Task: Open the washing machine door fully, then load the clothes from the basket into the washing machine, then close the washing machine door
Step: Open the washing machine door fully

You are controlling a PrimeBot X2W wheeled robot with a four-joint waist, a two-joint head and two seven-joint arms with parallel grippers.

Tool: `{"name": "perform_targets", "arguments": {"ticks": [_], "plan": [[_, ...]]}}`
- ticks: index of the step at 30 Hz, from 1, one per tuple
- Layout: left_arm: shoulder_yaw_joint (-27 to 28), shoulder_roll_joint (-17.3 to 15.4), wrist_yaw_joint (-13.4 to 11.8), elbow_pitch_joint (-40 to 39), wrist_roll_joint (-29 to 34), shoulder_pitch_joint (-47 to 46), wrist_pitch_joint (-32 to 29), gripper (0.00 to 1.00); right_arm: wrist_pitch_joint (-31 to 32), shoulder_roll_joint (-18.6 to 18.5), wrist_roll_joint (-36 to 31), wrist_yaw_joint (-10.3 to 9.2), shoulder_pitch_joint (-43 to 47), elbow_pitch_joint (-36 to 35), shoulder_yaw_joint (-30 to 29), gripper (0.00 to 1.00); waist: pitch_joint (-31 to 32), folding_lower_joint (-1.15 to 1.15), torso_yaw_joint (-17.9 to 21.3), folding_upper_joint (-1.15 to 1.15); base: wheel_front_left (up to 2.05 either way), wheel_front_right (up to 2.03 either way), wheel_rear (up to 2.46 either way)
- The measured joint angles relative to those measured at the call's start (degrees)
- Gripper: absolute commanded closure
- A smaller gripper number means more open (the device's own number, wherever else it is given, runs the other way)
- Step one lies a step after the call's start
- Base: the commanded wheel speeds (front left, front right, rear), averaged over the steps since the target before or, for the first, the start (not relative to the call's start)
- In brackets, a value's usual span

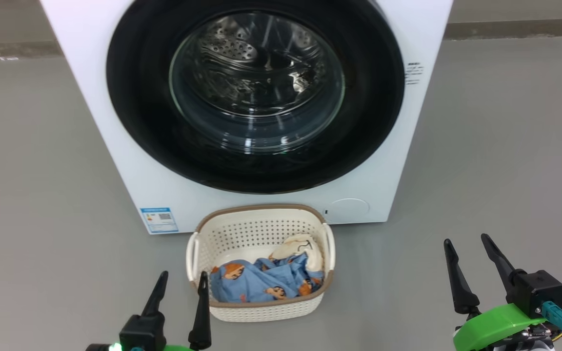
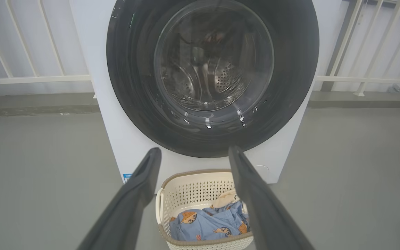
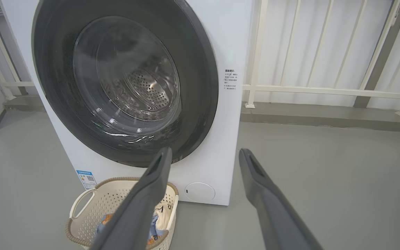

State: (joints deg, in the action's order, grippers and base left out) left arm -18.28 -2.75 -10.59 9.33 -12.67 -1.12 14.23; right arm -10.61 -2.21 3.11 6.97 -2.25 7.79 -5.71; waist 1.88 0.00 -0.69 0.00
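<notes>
Both pairs spread wide, left fingers [image 1: 202,312] empty, right fingers [image 1: 458,280] empty

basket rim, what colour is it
The basket rim is brown with a woven look; clearest in the head view.

**Laundry corner of the balcony or utility-bay type.** A white front-loading washing machine [image 1: 134,180] stands at the top centre of the head view on a smooth grey floor [image 1: 42,170]. A cream perforated basket [image 1: 261,229] holding clothes [image 1: 261,280] sits on the floor just in front of it, at lower centre. Behind the machine, across the upper part of both wrist views, a white railing [image 3: 325,91] of upright and slanted bars runs above a low grey kerb [image 3: 325,116].
</notes>
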Motion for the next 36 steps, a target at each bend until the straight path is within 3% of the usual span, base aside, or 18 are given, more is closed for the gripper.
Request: {"name": "perform_targets", "arguments": {"ticks": [18, 23, 36], "plan": [[-0.13, 0.03, -0.3, -1.26, 0.63, -0.02, 0.0, 0.0, 0.0, -0.05, 0.0, 0.0, -0.04, 0.34, -0.37, 0.0, 0.0, 0.0, 0.02, 0.0, 1.22, 1.21, -2.44], [-0.13, 0.05, -1.67, -0.99, 0.86, -0.03, 0.4, 0.0, 0.0, -0.19, 0.01, 0.0, -0.03, 0.45, -0.31, 0.0, 0.0, 0.0, -0.08, 0.0, 1.05, 1.02, -2.07], [-0.48, 0.12, -1.85, -1.37, 1.37, -0.04, 0.4, 0.0, -0.01, -0.23, 0.16, 0.0, -0.03, 0.41, 0.71, 0.0, -0.11, 0.0, -0.27, 0.0, 0.28, 0.28, -0.56]]}}
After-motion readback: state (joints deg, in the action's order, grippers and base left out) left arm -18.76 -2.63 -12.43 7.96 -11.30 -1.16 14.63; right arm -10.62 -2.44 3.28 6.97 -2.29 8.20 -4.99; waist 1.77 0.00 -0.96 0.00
